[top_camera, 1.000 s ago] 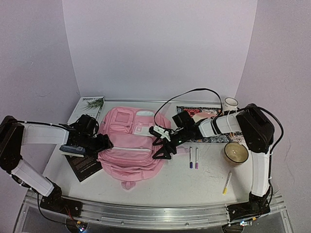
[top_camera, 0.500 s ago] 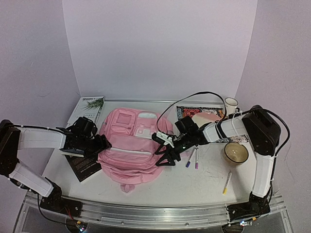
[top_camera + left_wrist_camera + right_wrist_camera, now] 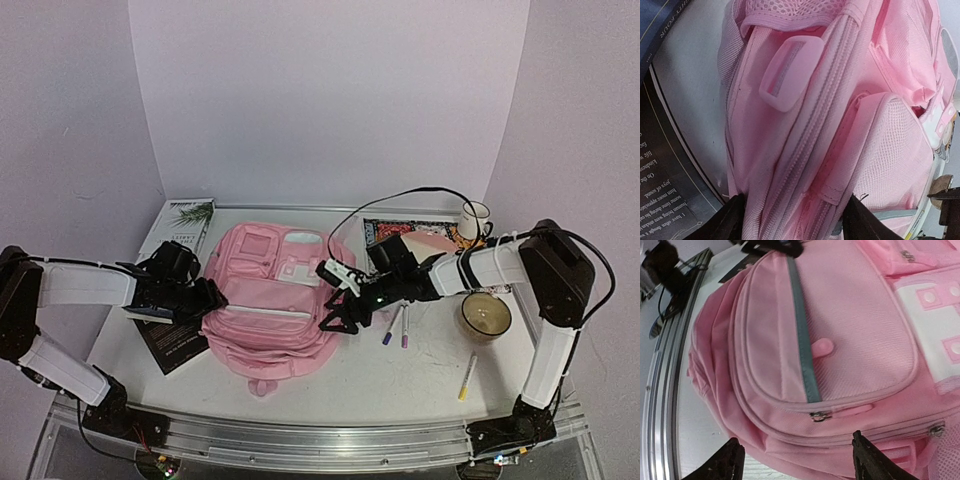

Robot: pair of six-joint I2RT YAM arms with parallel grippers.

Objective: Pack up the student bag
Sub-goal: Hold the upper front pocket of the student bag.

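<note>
Top external view: the pink backpack lies flat on the counter between both tools. The left tool is spread, its fingers straddling the backpack's side. The right tool is spread too, close against the opposite side by the front pocket.

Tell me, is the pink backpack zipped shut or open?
Shut, as far as shown: on the student bag, the zips in the right wrist view run closed, with no gap.

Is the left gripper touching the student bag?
Touching. In the left wrist view, the student bag fills the left gripper and meets both fingers without gap.
</note>
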